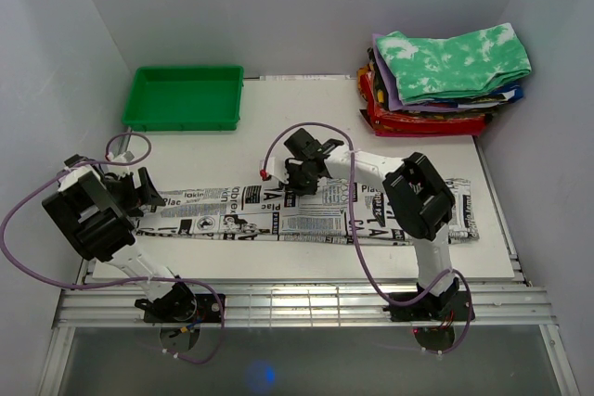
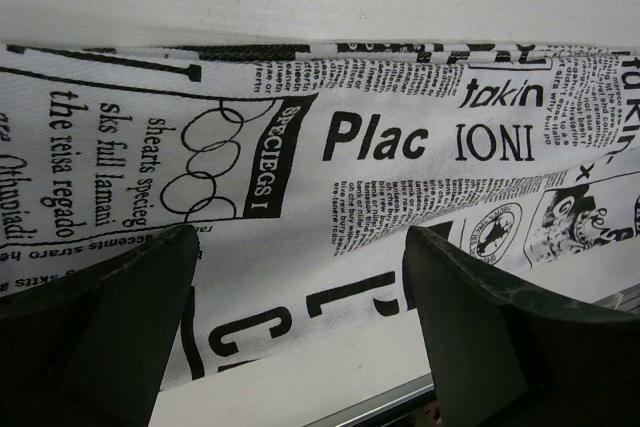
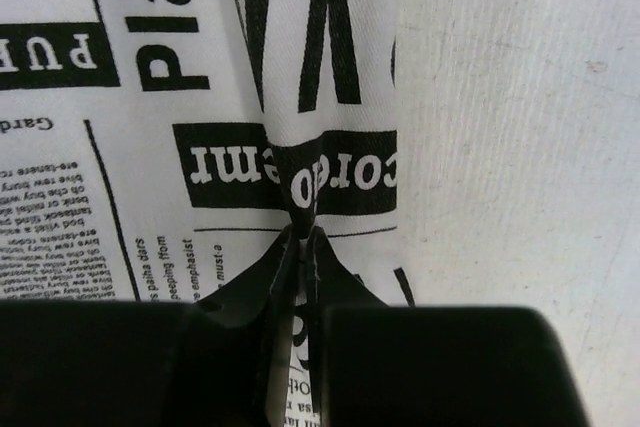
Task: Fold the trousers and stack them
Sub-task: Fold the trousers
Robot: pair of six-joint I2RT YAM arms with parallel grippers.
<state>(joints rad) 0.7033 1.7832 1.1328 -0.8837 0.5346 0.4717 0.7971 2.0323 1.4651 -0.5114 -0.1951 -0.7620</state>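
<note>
The trousers, white cloth with black newspaper print, lie stretched across the table from left to right. My left gripper hangs at their left end, open, with printed cloth and bare table between its fingers. My right gripper sits at the far edge of the trousers near the middle. It is shut on a pinched ridge of the cloth, which rises into a fold between the closed jaws.
A green tray stands at the back left. A pile of folded clothes, green-and-white tie-dye on top, sits at the back right. The table's metal front rail runs below the trousers. Purple cables loop over both arms.
</note>
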